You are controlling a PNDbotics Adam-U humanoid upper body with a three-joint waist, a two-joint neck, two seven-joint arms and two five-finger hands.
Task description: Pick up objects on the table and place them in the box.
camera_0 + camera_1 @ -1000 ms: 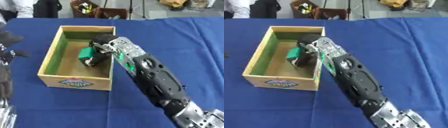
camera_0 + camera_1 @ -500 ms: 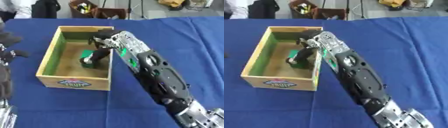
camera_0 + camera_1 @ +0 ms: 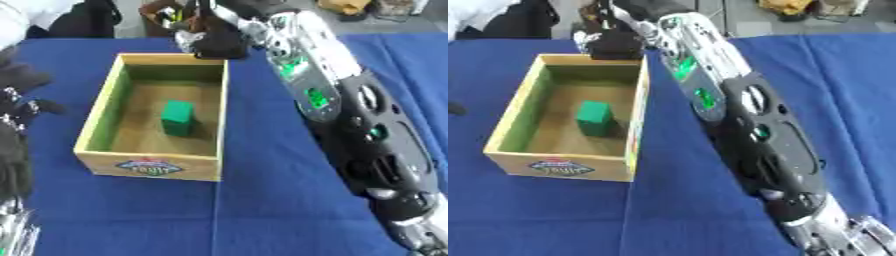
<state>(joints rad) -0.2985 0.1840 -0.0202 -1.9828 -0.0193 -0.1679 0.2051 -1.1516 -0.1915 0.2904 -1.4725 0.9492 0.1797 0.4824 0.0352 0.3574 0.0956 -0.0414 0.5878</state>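
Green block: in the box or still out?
In. The green block rests on the floor of the wooden box; the right robot hand is raised above the box, holding nothing.

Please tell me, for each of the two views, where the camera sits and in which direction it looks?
Left eye view: in the head, looking down at the blue tablecloth; shows the black-and-silver right arm, right hand and left hand.
Right eye view: beside it, same direction; right arm only.
Both share the open wooden box holding a green block.
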